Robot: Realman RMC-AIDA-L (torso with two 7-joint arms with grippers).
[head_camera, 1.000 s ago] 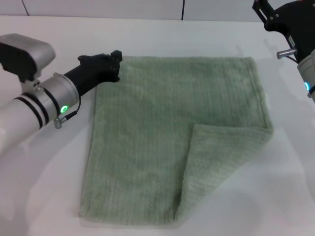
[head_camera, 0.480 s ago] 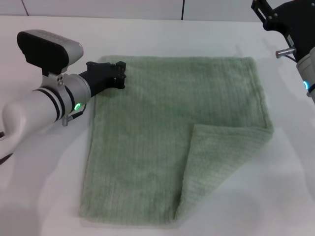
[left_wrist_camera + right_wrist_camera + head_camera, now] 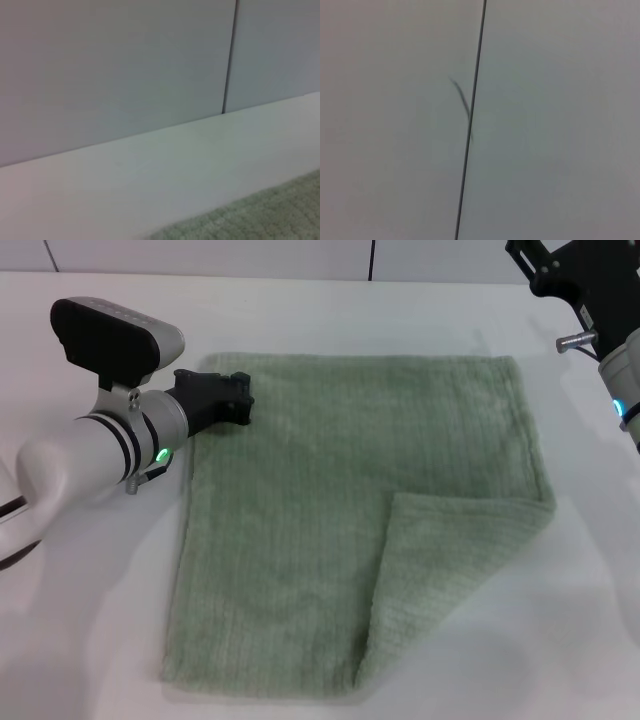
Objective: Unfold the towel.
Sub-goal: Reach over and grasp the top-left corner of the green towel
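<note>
The pale sage-green towel lies spread on the white table. Its near right corner is folded over onto the cloth as a triangular flap. My left gripper is low over the towel's far left corner, its black fingers close together. The left wrist view shows an edge strip of the towel, the table and the wall. My right arm is raised at the far right, off the towel; its fingers are out of view.
A grey wall with a dark vertical seam stands behind the table; the same kind of seam fills the right wrist view. Bare white table surrounds the towel on all sides.
My left arm has swung inward and its wrist has turned, so the gripper has shifted slightly along the towel's far left corner. The towel and the right arm have barely moved.
</note>
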